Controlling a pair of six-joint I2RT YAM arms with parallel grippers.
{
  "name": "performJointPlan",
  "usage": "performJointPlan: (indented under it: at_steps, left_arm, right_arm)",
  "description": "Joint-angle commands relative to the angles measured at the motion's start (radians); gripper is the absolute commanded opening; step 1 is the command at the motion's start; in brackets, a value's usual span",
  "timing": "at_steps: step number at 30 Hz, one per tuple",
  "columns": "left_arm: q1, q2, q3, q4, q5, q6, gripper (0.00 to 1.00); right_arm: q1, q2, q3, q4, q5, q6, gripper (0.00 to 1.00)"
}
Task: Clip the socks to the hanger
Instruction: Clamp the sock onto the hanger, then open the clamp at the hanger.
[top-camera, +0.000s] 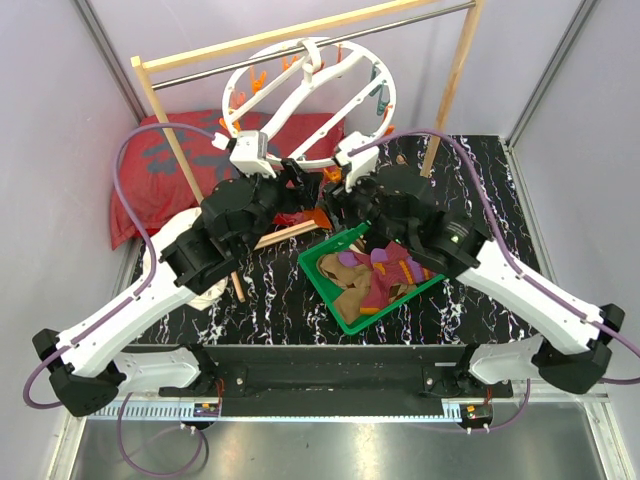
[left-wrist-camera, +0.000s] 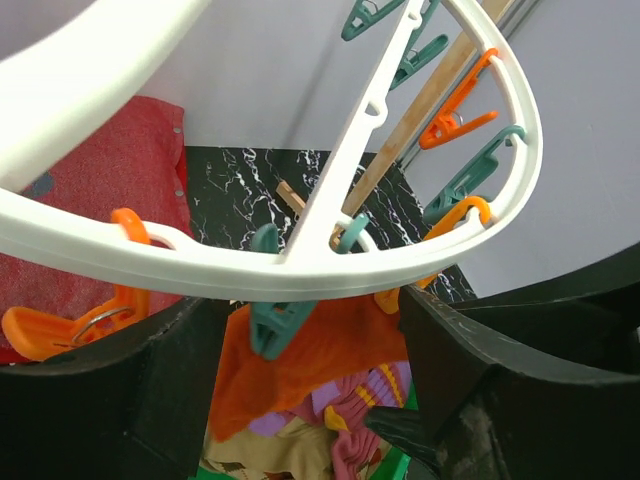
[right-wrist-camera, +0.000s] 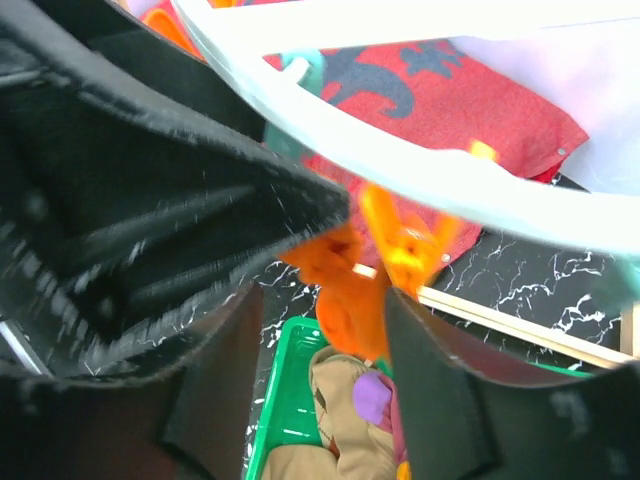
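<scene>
A black, white-veined marble-patterned table (top-camera: 480, 200) is seen across the middle of the top view. A green basket (top-camera: 318, 285) is set just right of centre. A red patterned cushion (top-camera: 150, 190) is laid at the upper left. A wooden rack's posts (top-camera: 432, 150) are stood near the back, with a wooden strip (top-camera: 285, 235) laid flat at centre.

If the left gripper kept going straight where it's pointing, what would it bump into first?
The left gripper would most likely meet the teal clip on the hanger, right between its open fingers; the orange sock hangs just behind. Depth is hard to judge.
</scene>
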Motion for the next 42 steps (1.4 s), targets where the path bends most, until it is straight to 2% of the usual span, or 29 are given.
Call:
performJointPlan:
  at_steps: [1, 6, 12, 13, 18, 22, 30, 35, 42]
  left_arm:
    - [0.006, -0.010, 0.019, -0.008, -0.018, 0.031, 0.72]
    - [0.035, -0.027, 0.022, -0.019, -0.022, 0.037, 0.72]
    - [0.089, -0.041, 0.022, -0.055, -0.009, 0.034, 0.72]
    - [0.097, -0.047, 0.021, -0.062, -0.004, 0.032, 0.72]
    - [0.130, -0.061, 0.018, -0.076, 0.008, 0.034, 0.72]
    - [0.144, -0.067, 0.016, -0.088, 0.013, 0.035, 0.72]
    - [0.169, -0.071, 0.021, -0.108, 0.028, 0.040, 0.72]
    - [0.180, -0.067, 0.035, -0.119, 0.034, 0.048, 0.72]
    - [0.207, -0.059, 0.047, -0.125, 0.062, 0.034, 0.72]
  right_arm:
    - [0.006, -0.102, -0.032, 0.036, 0.025, 0.023, 0.65]
    - [-0.020, -0.167, -0.043, -0.013, 0.068, 0.013, 0.72]
    - [-0.256, -0.193, -0.087, -0.003, -0.174, 0.089, 0.73]
    - [-0.276, -0.193, -0.094, 0.026, -0.243, 0.083, 0.73]
    - [-0.364, -0.184, -0.167, 0.157, -0.381, 0.066, 0.73]
    - [-0.454, -0.170, -0.230, 0.325, -0.570, 0.115, 0.73]
    - [-0.493, -0.109, -0.246, 0.496, -0.809, 0.122, 0.70]
    - [-0.494, -0.064, -0.241, 0.544, -0.863, 0.135, 0.69]
    - [-0.493, -0.040, -0.247, 0.590, -0.925, 0.163, 0.59]
